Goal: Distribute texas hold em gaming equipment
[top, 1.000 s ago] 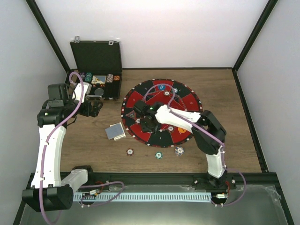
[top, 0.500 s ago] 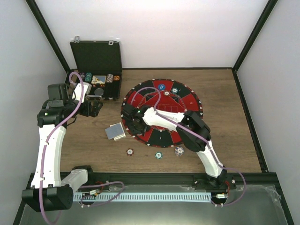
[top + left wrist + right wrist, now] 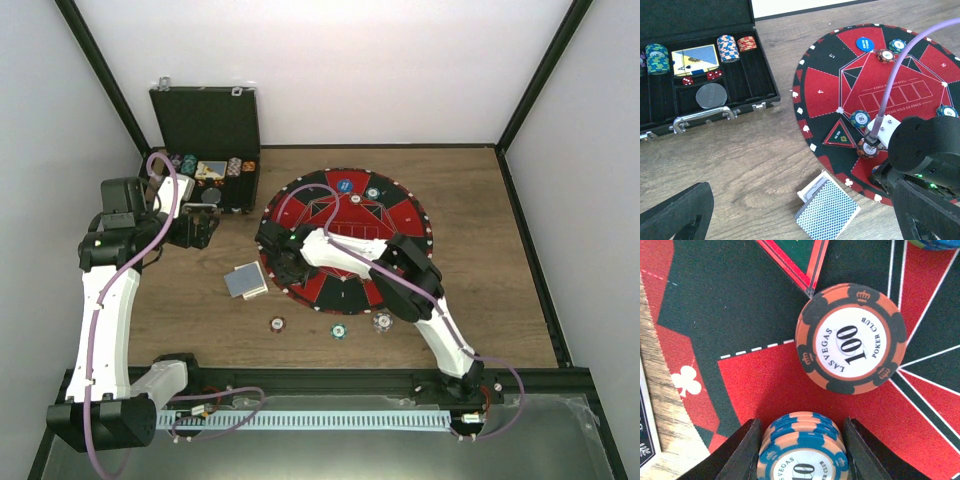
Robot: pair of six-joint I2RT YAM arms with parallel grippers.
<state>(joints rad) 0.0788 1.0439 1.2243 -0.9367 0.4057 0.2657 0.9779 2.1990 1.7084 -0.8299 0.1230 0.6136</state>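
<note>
My right gripper [image 3: 280, 252] is low over the left part of the round red-and-black poker mat [image 3: 400, 215]. In the right wrist view it [image 3: 801, 440] is shut on a small stack of blue-and-orange chips [image 3: 802, 455], which rests on a red field. An orange-and-black "100" chip [image 3: 850, 351] lies just beyond it. A deck of blue-backed cards [image 3: 245, 281] lies on the wood left of the mat and also shows in the left wrist view [image 3: 827, 212]. My left gripper [image 3: 205, 228] hovers open and empty near the case. A blue disc [image 3: 344, 185] lies at the mat's far side.
The open black case [image 3: 205, 120] at the back left holds several chip stacks, cards and dice [image 3: 715, 75]. Three loose chips [image 3: 339, 331] lie on the wood in front of the mat. More chips [image 3: 860, 119] lie on the mat. Black frame posts border the table.
My right gripper has moved left across the mat toward its left edge, with the arm stretched after it. The left arm, the cards and the loose chips have not moved.
</note>
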